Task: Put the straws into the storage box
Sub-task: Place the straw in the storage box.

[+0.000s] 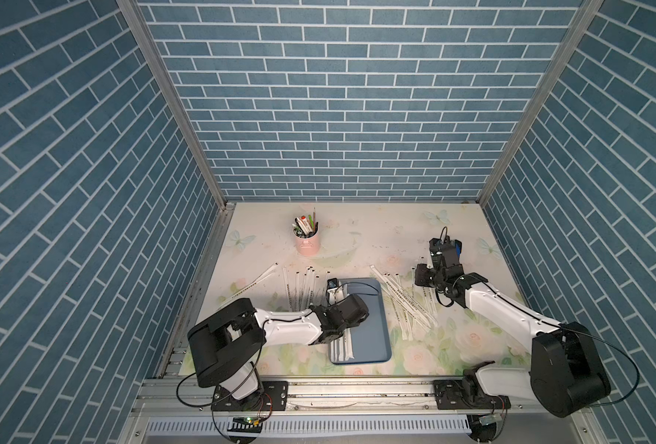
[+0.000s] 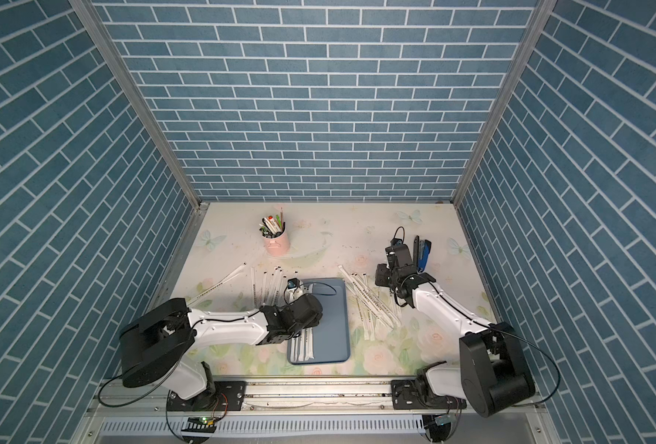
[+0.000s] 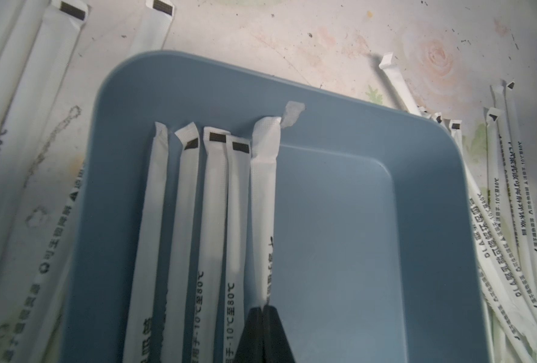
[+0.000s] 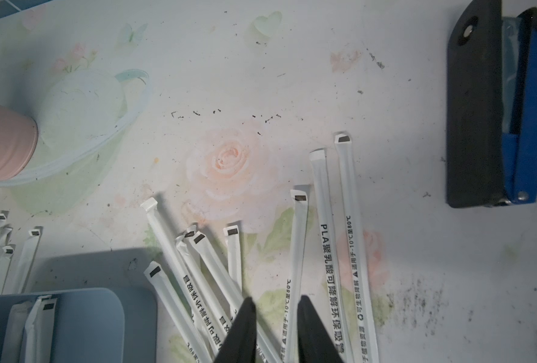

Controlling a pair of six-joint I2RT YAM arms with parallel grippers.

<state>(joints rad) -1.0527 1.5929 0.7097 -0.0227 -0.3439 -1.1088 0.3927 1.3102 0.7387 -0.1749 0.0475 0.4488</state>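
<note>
Found the left tool (image 3: 264, 309) pressed together, clamped on one white paper-wrapped straw (image 3: 262, 195). Noted the held straw running lengthwise inside the shallow rectangular blue plastic tray (image 3: 339, 226), just beside four wrapped straws (image 3: 212, 204) laid parallel there. Unable to confirm its far tip resting on the tray floor or against the rim.

Found the right tool (image 4: 275, 301) with tips apart, clamped on nothing, poised over the loose straws (image 4: 295, 251) on the floral surface (image 4: 229, 78) beside the tray. Noted further loose straws (image 1: 303, 288) on the tray's other side in a top view.

Judged step in hand: release into the tray. Recommend the following:
- Lower to lay the wrapper flat and parallel to its neighbours.
- Part the tips fully before lifting.
- Withdraw straight up to avoid dragging the light paper back out.
- Keep clear of the rim and of the four already placed.
</note>
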